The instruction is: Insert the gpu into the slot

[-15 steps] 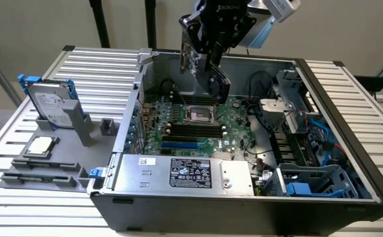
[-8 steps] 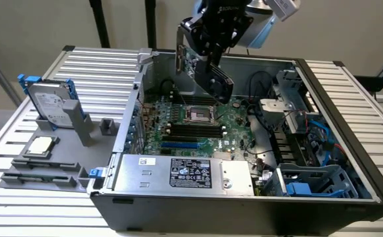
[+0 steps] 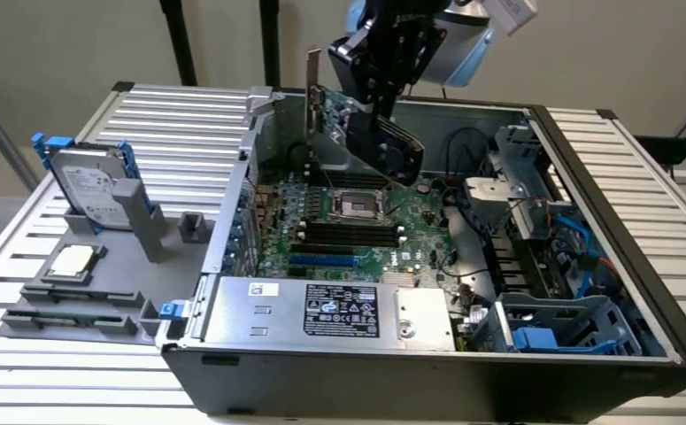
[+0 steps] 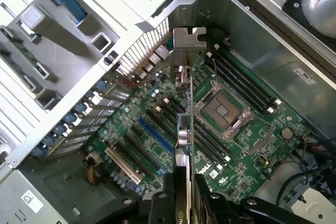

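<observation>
An open computer case (image 3: 437,372) is laid on its side on the slatted worktop (image 3: 177,115), toward the edge at the exterior view's right, with its green motherboard (image 3: 413,232) exposed. The gpu (image 3: 396,150) is held in the air above the motherboard's far edge. It is tilted, and its metal bracket (image 3: 313,88) is turned toward the case wall at the exterior view's left. The gripper (image 3: 381,104) hangs over it from above, and the jaws are clamped on the card's upper edge. In the wrist view the thin card is seen edge-on between them. The slot (image 3: 322,262) is seen as a bright-blue strip on the motherboard, near the edge that meets the silver power-supply box (image 3: 331,310). The gpu is raised well apart from the slot, over the region just beside the CPU socket (image 3: 358,205), and is not yet seated. Long black slots (image 3: 343,232) are set between the socket and the blue strip. A grey holder (image 3: 119,274) is placed on the worktop beside the case, toward the edge at the exterior view's left. A hard drive (image 3: 88,186) with blue rails is stood upright in the holder. A processor chip (image 3: 73,259) is laid flat on it, and two long narrow boards (image 3: 71,317) are laid at its near corner.
</observation>
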Controlling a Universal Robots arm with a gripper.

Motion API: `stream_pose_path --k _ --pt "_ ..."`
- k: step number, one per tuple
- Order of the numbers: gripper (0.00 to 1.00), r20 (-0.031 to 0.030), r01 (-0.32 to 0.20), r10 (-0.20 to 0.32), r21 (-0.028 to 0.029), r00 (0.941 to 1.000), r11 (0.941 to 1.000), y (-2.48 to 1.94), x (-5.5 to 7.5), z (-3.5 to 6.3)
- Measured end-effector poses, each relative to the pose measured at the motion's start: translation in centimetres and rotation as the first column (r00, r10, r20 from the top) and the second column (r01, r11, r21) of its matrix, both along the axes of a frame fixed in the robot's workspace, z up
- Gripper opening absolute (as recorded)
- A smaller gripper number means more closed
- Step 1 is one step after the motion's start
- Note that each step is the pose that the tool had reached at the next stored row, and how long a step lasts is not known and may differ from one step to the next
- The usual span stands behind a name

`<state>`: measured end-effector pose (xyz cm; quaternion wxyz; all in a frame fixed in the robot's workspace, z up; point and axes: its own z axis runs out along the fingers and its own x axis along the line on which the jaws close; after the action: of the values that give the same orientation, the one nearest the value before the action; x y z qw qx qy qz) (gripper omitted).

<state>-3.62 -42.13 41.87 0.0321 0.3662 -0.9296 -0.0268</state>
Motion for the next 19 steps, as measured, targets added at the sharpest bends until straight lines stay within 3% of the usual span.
stream_pose_path --k 5,9,14,19 --pt "0.26 0.0002 -0.09 0.09 0.0 0.9959 0.9959 0.0 0.0 -0.1" --pt "0.26 0.0003 -0.164 0.164 0.0 0.9865 0.9865 0.0 0.0 -0.19" --pt "0.26 0.0003 -0.252 0.252 -0.0001 0.9677 0.9677 0.0 0.0 -0.3" --pt "0.26 0.0003 -0.339 0.339 0.0 0.9409 0.9409 0.0 0.0 -0.42"
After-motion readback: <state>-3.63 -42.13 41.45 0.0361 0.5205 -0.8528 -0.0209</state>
